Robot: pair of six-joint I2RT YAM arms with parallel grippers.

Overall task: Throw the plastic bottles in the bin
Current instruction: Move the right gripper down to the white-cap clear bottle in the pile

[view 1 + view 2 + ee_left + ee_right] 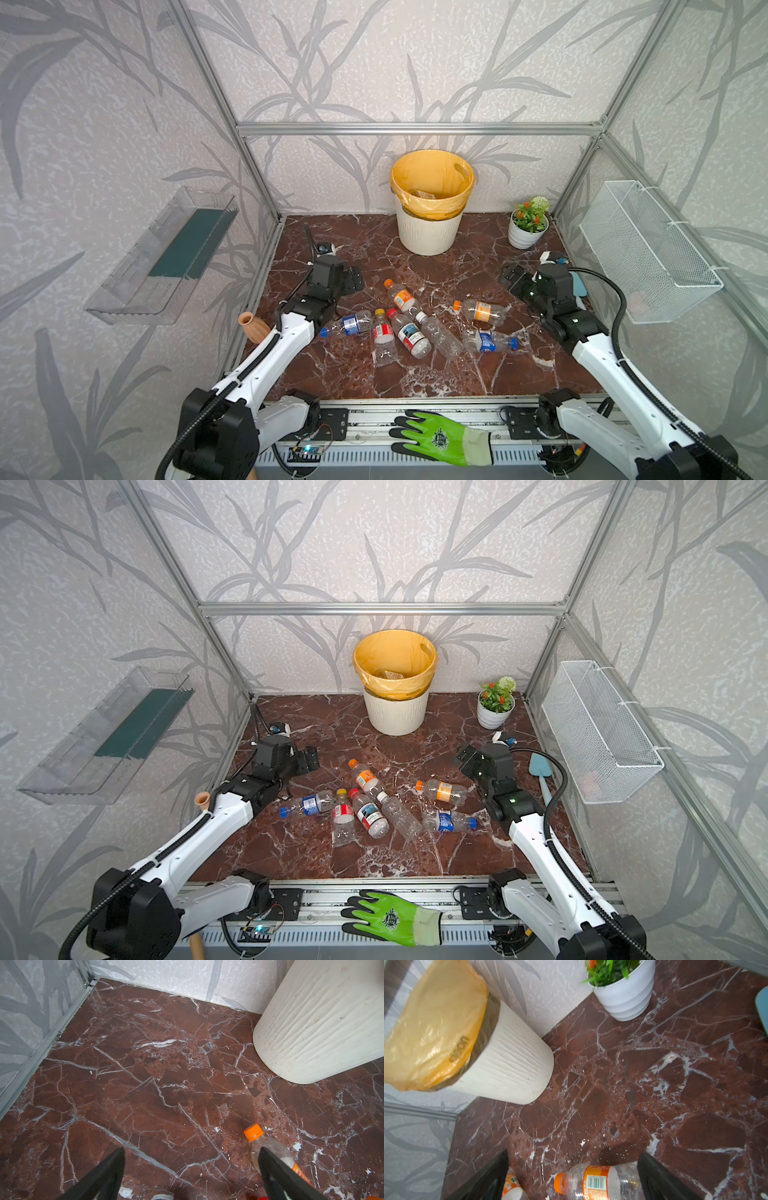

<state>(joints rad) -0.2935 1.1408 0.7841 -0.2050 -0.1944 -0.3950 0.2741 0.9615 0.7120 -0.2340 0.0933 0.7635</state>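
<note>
While the left gripper and right gripper are hanging spread and empty, bottles are lying before the bin, a flowerpot standing beside it.

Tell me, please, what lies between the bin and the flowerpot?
Nothing: only bare marble floor lies between the bin and the flowerpot. Both top views and the right wrist view show this.
</note>
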